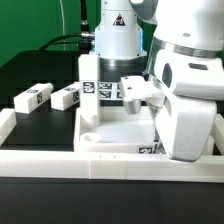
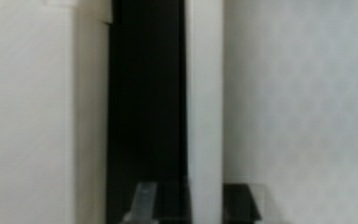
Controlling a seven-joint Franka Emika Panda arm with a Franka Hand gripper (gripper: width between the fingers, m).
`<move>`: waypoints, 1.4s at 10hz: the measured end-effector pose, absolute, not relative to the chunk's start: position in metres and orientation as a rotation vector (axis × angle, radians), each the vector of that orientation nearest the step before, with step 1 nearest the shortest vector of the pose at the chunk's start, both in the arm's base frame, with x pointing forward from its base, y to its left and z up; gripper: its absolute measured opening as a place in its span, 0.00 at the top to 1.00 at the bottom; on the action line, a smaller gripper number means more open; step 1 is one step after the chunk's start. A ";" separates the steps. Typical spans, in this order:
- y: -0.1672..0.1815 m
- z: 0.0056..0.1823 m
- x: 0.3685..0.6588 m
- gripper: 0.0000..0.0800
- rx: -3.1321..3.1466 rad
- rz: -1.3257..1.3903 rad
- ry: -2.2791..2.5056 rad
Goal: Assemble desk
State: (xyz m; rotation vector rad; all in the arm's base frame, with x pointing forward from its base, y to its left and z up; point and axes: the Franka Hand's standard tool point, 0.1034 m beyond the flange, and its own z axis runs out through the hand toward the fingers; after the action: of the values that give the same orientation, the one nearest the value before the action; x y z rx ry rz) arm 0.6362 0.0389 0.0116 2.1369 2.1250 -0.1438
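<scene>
A white robot arm [image 1: 185, 90] bends low over the desk's top panel [image 1: 120, 132]. This is a wide white tray with a raised rim, lying flat on the black tabletop [image 1: 30, 70]. From where I stand, the arm's bulk covers the panel's side toward the exterior view's right and hides the fingertips.

The wrist view is very close and blurred. It shows pale white surfaces split by one dark upright band, with the tips of the fingers [image 2: 146, 203] just showing at the picture's edge. The two tips seem a little apart, and they are pinching something.

One desk leg [image 1: 88, 84] stands upright at the panel's edge toward the exterior view's left, its black-and-white tags facing outward. Whether it is seated in the panel or only standing beside it is unclear.

Two more legs lie flat on the tabletop beyond that same edge. The nearer leg [image 1: 65, 97] is just beside the panel and the farther leg [image 1: 33, 98] is past it. Each long axis slants gently away from the panel. I see no fourth leg (it may be behind the arm).

A long white border rail [image 1: 60, 160] runs along the panel's front.

My reading is that the loose legs all lie off the panel's opposite side from the arm. The next pickup would therefore mean reaching across the whole tray and turning the fingers square across a leg's narrow width.
</scene>
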 end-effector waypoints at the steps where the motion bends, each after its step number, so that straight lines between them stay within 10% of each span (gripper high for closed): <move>1: 0.044 0.012 0.639 0.92 2.178 -0.137 2.078; 4: 0.045 0.011 0.638 0.92 2.211 -0.160 2.049; 7: 0.040 0.022 0.619 0.40 2.239 -0.279 2.073; 9: 0.035 0.048 0.621 0.23 2.252 -0.296 2.058; 14: 0.025 0.085 0.625 0.19 2.275 -0.261 2.011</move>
State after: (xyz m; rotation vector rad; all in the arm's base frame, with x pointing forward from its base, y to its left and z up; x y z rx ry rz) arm 0.6252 0.0252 0.0852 2.2746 2.0106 -0.2612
